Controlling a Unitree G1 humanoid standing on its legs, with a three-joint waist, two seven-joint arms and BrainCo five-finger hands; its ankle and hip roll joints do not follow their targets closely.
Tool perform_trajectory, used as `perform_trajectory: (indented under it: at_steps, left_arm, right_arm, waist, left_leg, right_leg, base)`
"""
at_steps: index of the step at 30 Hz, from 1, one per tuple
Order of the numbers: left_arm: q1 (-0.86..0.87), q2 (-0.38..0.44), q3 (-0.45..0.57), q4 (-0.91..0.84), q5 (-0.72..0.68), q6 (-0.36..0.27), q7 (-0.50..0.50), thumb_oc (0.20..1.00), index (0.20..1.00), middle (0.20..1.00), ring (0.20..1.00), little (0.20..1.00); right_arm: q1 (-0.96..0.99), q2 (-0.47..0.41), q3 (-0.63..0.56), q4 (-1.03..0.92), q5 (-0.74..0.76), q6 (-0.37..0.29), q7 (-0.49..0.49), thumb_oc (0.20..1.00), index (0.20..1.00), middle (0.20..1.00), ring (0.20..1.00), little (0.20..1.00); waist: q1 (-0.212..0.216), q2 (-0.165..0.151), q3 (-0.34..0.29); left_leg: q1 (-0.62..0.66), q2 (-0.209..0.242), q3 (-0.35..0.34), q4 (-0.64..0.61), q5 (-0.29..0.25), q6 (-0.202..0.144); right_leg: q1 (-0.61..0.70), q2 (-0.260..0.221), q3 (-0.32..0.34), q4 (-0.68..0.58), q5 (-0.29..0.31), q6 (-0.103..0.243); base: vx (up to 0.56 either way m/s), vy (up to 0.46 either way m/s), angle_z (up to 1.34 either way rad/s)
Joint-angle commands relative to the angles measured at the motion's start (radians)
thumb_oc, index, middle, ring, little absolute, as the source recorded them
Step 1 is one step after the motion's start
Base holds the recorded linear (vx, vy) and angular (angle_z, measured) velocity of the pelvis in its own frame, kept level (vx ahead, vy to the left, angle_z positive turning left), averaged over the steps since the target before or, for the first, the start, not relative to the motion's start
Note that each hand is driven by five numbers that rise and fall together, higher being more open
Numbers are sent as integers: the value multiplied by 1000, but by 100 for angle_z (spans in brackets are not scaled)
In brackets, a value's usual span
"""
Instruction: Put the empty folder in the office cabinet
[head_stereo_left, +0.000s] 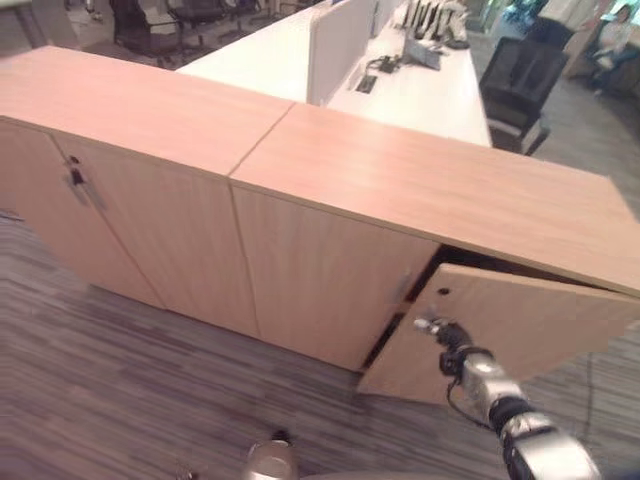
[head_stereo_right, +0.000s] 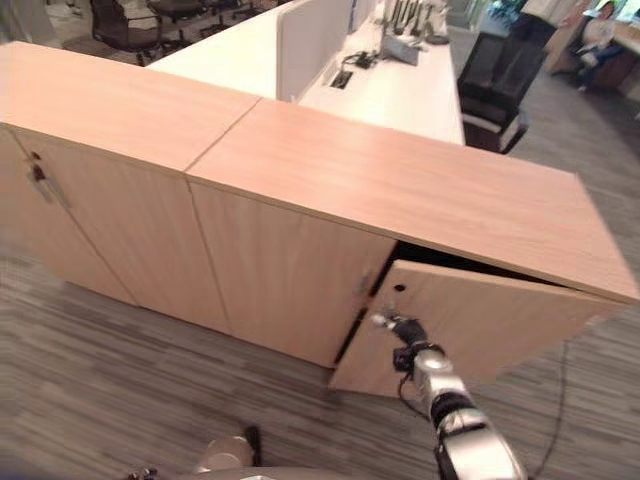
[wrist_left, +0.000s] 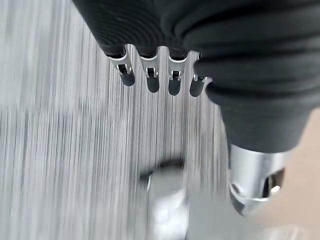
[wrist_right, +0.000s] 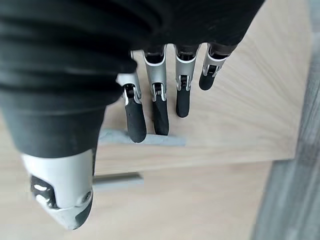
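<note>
The light wood office cabinet (head_stereo_left: 400, 170) stands in front of me. Its rightmost door (head_stereo_left: 530, 320) is swung partly open, with a dark gap behind its top edge. My right hand (head_stereo_left: 436, 330) reaches to that door's free edge. In the right wrist view its straight fingers (wrist_right: 159, 112) lie on the door's grey bar handle (wrist_right: 172, 141), with the tips touching it and the thumb (wrist_right: 60, 192) apart. The neighbouring shut door's handle (wrist_right: 117, 181) lies just beside. My left hand (wrist_left: 150, 75) hangs over the grey carpet with its fingers relaxed and holds nothing.
A second cabinet unit (head_stereo_left: 120, 110) adjoins on the left, doors shut, with handles (head_stereo_left: 78, 182). Behind the cabinet runs a long white desk (head_stereo_left: 420, 95) with a divider, and a black office chair (head_stereo_left: 515, 75). A person (head_stereo_left: 612, 40) sits at the far right. Striped carpet (head_stereo_left: 120, 380) lies in front.
</note>
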Motion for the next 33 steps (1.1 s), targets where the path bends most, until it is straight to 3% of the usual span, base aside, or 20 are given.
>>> perform_trajectory:
  at_steps: [1,2,3,11,15,24,30,33]
  left_arm:
    - [-30,-27,-23,-21,-66,-28,-17,1000,1000,1000,1000,1000]
    - [-42,-9,-28,0,-57,-32,-11,1000,1000,1000,1000,1000]
    - [-38,-13,-26,2,-53,-32,-22,1000,1000,1000,1000,1000]
    - [15,-43,-38,17,-30,-29,-33,1000,1000,1000,1000,1000]
    - [-10,-17,-30,74,-25,-18,-61,1000,1000,1000,1000,1000]
    - [-23,-21,39,129,-36,-13,-58,1000,1000,1000,1000,1000]
    - [-16,-39,111,142,-15,-15,-66,1000,1000,1000,1000,1000]
    - [-12,-33,128,137,-1,-22,-74,1000,1000,1000,1000,1000]
  right_arm:
    - [-121,-62,-48,-98,171,-106,4,1000,1000,1000,1000,1000]
    - [-143,-105,-75,-32,190,-95,6,1000,1000,1000,1000,1000]
    - [-172,-154,-120,9,219,-109,-10,1000,1000,1000,1000,1000]
    - [-211,-275,-163,136,233,-83,-5,1000,1000,1000,1000,1000]
    - [-211,-271,-131,124,212,-78,10,1000,1000,1000,1000,1000]
    - [-69,-122,-97,-20,178,-101,22,1000,1000,1000,1000,1000]
    - [270,81,-16,-130,33,-76,89,1000,1000,1000,1000,1000]
    - [374,110,13,-139,-58,-57,111,1000,1000,1000,1000,1000]
  waist:
    - [-2,-15,-5]
    - [-11,-29,-14]
    - [-2,-41,-37]
    - [3,-17,-78]
    - [-17,-2,-86]
    - [-79,30,-98]
    - [-149,47,-94]
    - [-170,48,-94]
  left_leg:
    - [67,45,-147,-52,-23,-101]
    - [75,43,-175,-66,-30,-118]
    - [83,37,-198,-74,-32,-125]
    - [130,75,-233,-129,-9,-165]
    - [143,95,-231,-140,-2,-181]
    - [185,134,-187,-151,3,-203]
    - [216,139,-104,-151,-8,-202]
    - [228,132,-72,-151,-19,-194]
  right_leg:
    - [238,156,-71,-516,-122,-62]
    - [265,151,-34,-649,-100,-60]
    - [297,153,-39,-687,-77,-60]
    - [388,191,-98,-769,-79,-71]
    - [394,210,-99,-775,-94,-79]
    - [392,243,-67,-775,-116,-103]
    - [362,245,-20,-775,-100,-102]
    - [345,236,8,-775,-87,-94]
  base:
    - [155,-160,139]
    - [289,-267,86]
    - [228,-195,7]
    - [127,-127,30]
    - [39,-68,10]
    - [25,-46,-17]
    - [-6,30,-33]
    - [-38,99,-52]
